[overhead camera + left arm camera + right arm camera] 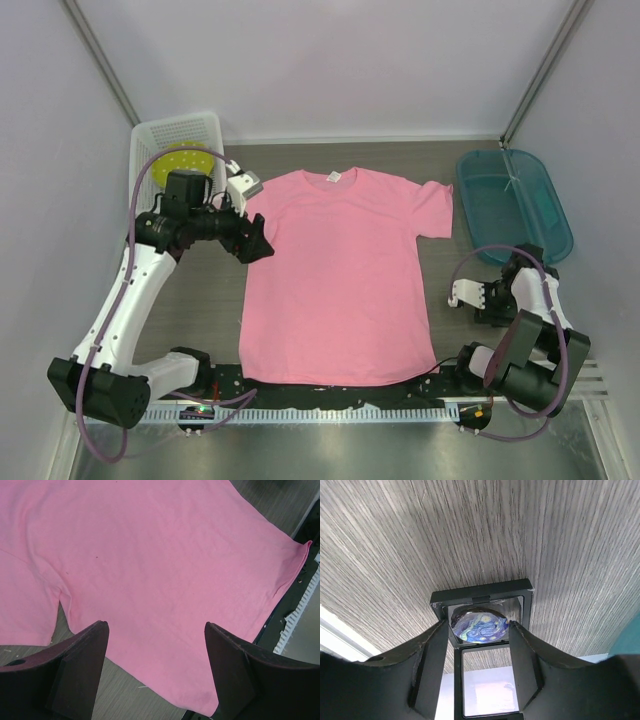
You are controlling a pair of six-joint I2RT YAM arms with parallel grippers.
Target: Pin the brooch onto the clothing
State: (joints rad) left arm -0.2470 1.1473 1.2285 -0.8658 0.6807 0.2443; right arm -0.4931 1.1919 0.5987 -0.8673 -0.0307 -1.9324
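The brooch (480, 626), a round badge with a blue swirled front, lies in the upper half of an open small black case (481, 591) on the wood-grain table. My right gripper (479, 624) straddles it, and one fingertip (442, 630) sits right at each edge of the brooch; whether they press on it I cannot tell. Seen from above, the right gripper (488, 300) is low at the right of the clothing (340, 280), a pink T-shirt spread flat mid-table. My left gripper (262, 243) hovers open over the shirt's left edge (150, 555), nothing between its fingers (85, 650).
A white basket (175, 135) holding a yellow object (185, 160) stands at the back left. A teal bin (515, 200) is at the back right. A white toothed strip (330, 395) runs along the near edge.
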